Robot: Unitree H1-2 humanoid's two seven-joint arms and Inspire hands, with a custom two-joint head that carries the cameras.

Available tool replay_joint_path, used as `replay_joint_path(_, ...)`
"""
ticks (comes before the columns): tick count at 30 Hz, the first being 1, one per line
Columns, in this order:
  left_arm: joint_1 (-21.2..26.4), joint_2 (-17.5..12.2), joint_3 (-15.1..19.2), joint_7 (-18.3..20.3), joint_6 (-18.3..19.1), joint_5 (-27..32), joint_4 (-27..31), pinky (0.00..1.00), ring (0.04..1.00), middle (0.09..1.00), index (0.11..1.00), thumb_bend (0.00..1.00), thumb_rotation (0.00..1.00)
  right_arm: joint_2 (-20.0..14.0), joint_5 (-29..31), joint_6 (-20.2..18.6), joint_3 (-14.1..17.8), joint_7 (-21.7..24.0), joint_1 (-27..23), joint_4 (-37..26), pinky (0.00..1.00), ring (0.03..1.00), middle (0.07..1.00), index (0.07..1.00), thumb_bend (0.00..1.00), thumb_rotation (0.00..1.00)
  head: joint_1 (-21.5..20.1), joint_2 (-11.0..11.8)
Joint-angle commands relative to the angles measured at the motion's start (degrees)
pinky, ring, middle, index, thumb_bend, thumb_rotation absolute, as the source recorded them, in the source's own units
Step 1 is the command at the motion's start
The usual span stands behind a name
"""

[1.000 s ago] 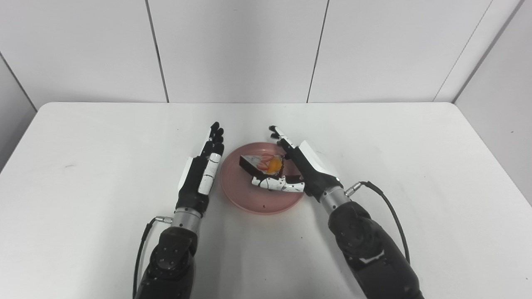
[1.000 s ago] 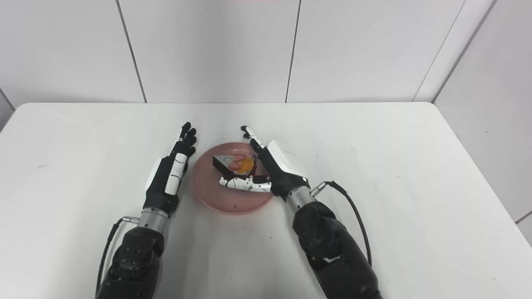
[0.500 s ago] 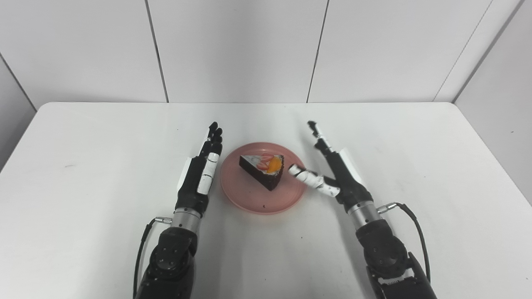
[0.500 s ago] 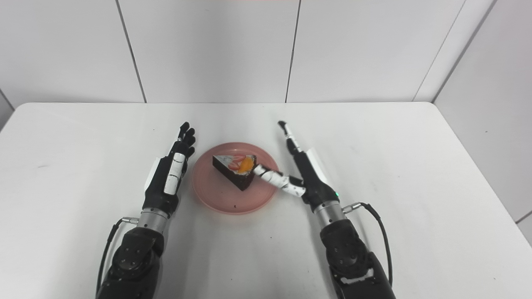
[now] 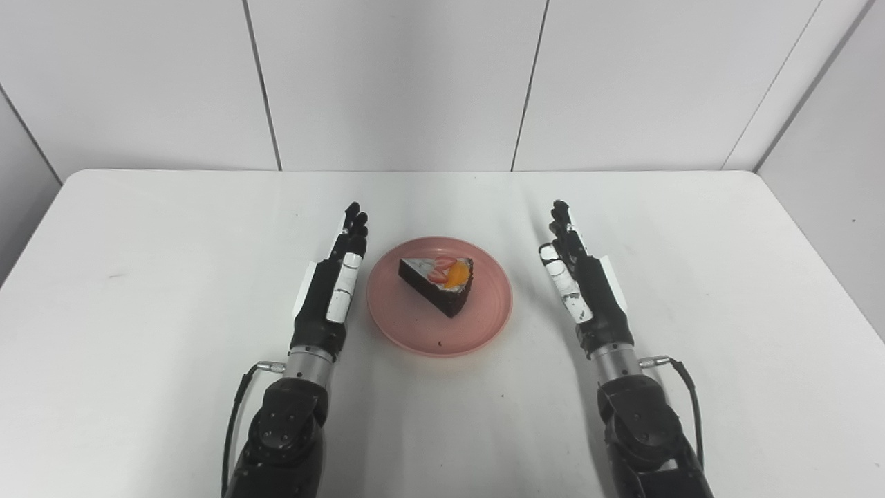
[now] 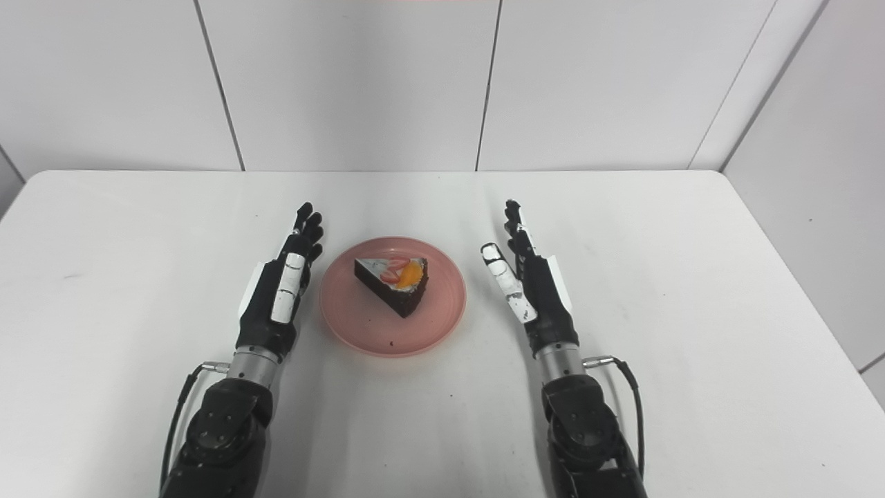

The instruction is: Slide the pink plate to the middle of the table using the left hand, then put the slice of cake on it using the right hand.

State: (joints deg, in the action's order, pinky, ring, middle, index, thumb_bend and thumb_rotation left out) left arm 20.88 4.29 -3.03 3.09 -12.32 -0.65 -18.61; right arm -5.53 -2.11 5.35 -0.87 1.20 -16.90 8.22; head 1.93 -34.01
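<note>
A white table (image 5: pixel 173 360) with rounded far corners fills the lower part of both views. Its top is matt and mostly plain, with a few faint grey scuffs, one near the left edge and some toward the right. Behind it stands a wall of large white panels (image 5: pixel 394 76) split by thin dark vertical seams; on the right the panelling turns a corner and runs along the table's side, and a strip of grey wall shows at the far left. No brand, label or writing can be read on anything here.

The pink plate (image 5: pixel 415 332) lies near the middle of the table, flat on the surface. On it sits the slice of cake (image 5: pixel 440 282), a dark chocolate wedge with a pale top carrying red and orange fruit pieces, its point aimed toward the left hand. A few dark crumbs lie on the plate's near part.

The left hand (image 5: pixel 332 290) rests just beside the plate's left rim, fingers stretched out straight and pointing away from the robot, holding nothing. The right hand (image 6: pixel 529 287) stands clear of the plate's right rim, likewise flat and extended with its thumb a little apart, empty. A dark cable loops from each wrist.
</note>
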Motion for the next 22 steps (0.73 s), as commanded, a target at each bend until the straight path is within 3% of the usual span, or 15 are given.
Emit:
replay_joint_path(1, -2.49, -0.37, 0.15, 0.47, -0.12, 0.99, -1.61, 1.00, 1.000, 1.000, 1.000, 0.68, 1.00, 0.29, 0.98, 2.33, 0.28, 0.56, -1.25, -0.96, 1.00, 1.000, 1.000, 1.000, 0.63, 0.90, 0.28, 0.11)
replay_joint_path(3, -2.59, -0.43, 0.05, 0.20, -0.03, 0.50, -1.35, 1.00, 1.000, 1.000, 1.000, 0.68, 1.00, 0.65, 0.98, 2.02, -0.17, 0.73, -0.83, -1.31, 1.00, 1.000, 1.000, 1.000, 0.65, 0.90, 0.28, 0.11)
replay_joint_path(10, -3.20, 0.00, 0.25, -0.61, 1.97, -0.01, -0.07, 1.00, 1.000, 1.000, 1.000, 0.70, 1.00, 1.72, 1.50, -0.25, -0.75, 1.33, 0.44, -2.67, 1.00, 1.000, 1.000, 1.000, 0.59, 0.88, 0.79, 0.62)
replay_joint_path(17, -3.63, -0.09, 0.14, -0.68, 2.49, -0.12, 0.10, 1.00, 1.000, 1.000, 1.000, 0.71, 1.00, 2.53, 2.09, 0.94, -1.01, 1.76, 1.32, -2.85, 1.00, 1.000, 1.000, 1.000, 0.49, 0.85, 1.45, 1.07)
replay_joint_path(22, -3.76, 0.38, 0.89, -0.78, 4.00, 1.04, 0.96, 1.00, 1.000, 1.000, 1.000, 0.71, 1.00, 3.10, 2.98, 0.84, -0.72, 1.87, 1.57, -2.75, 1.00, 1.000, 1.000, 1.000, 0.49, 0.85, 1.62, 1.08)
